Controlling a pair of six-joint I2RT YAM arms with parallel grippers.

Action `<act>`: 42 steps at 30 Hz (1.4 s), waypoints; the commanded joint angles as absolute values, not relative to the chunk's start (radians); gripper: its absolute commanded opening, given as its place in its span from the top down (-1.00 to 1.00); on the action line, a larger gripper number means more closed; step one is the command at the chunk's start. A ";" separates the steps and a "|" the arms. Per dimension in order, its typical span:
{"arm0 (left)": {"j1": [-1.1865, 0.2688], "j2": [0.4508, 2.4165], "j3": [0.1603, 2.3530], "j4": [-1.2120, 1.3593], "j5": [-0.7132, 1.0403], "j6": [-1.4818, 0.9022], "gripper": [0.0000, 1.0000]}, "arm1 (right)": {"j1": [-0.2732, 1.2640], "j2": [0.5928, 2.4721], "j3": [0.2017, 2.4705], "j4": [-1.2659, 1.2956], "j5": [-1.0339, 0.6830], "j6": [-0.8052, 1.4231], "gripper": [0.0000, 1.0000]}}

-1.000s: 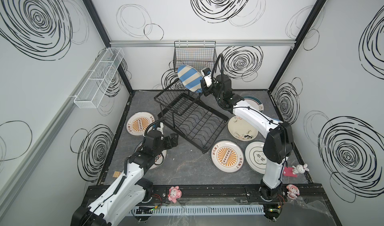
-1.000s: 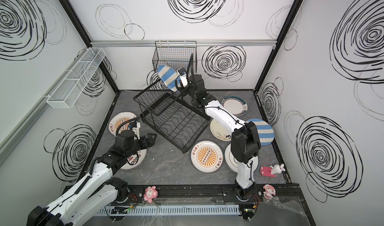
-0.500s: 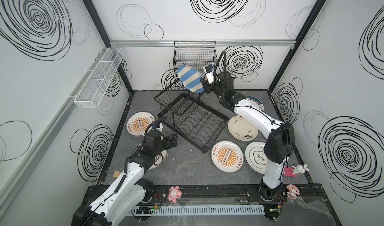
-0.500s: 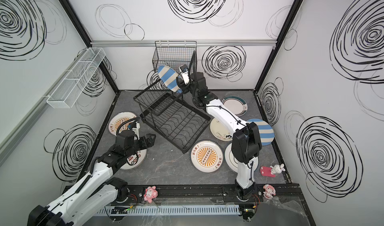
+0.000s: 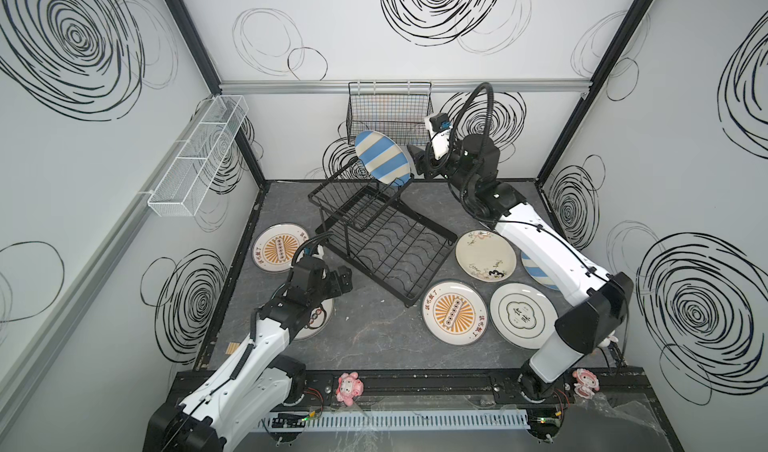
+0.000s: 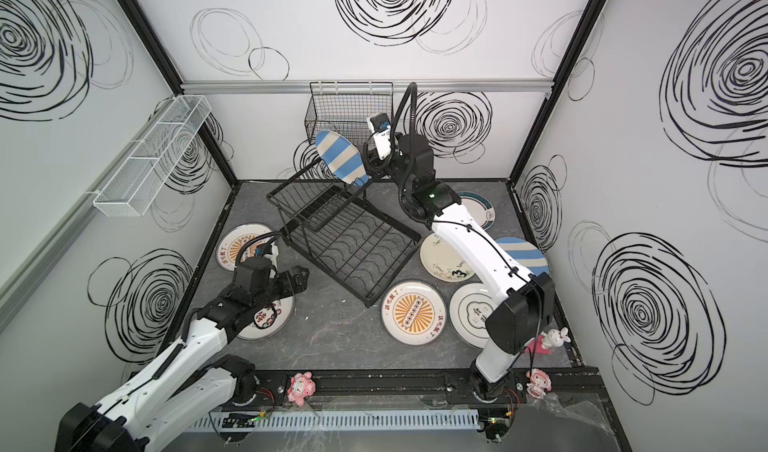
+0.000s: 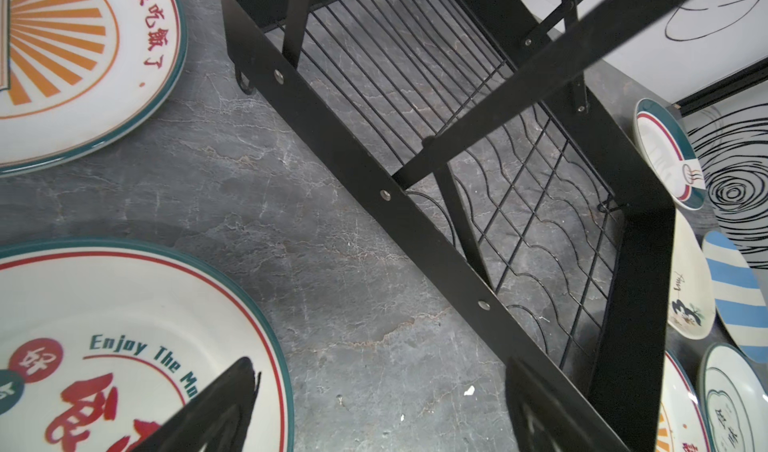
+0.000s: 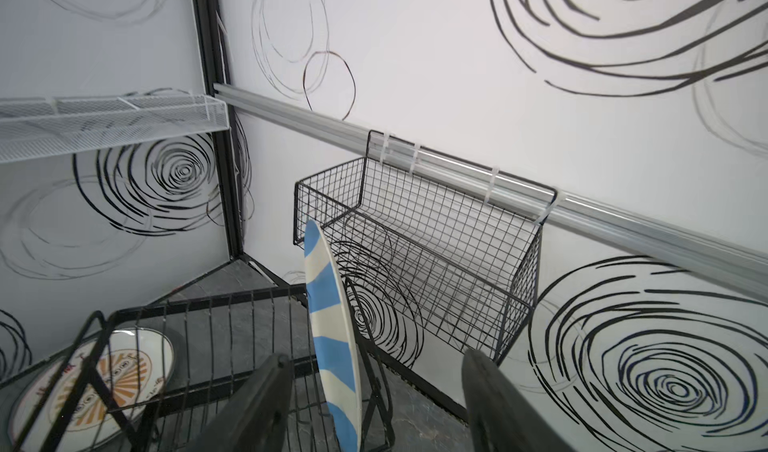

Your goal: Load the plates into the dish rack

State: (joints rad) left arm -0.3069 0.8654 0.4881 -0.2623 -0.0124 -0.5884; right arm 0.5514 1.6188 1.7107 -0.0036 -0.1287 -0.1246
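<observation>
Striped plate [image 5: 382,158] stands on edge in dish rack [image 5: 428,223] upper tier, rim toward R jaws (apart, not gripping); L jaws apart, well away.

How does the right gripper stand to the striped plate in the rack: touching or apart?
Apart. The right wrist view shows the right gripper open, with a clear gap between the striped plate and each finger.
</observation>
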 commanded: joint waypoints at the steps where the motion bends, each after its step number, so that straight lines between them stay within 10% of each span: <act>1: -0.320 0.863 0.494 -0.270 -0.049 -0.613 -0.92 | 0.557 1.520 1.628 -0.042 -0.202 -0.062 -0.42; 14: -0.465 0.794 0.395 -0.404 -0.205 -0.817 -0.92 | 0.757 1.083 1.055 -0.060 -0.361 0.202 -0.52; 42: -0.578 0.859 0.290 -0.310 -0.119 -0.899 -0.92 | 0.851 0.924 0.552 0.003 -0.362 0.454 -0.45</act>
State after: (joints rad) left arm -0.5632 0.8509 0.3134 -0.3309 -0.1493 -0.8665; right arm 0.8463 0.9367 0.5785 -0.0238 -0.3595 0.4244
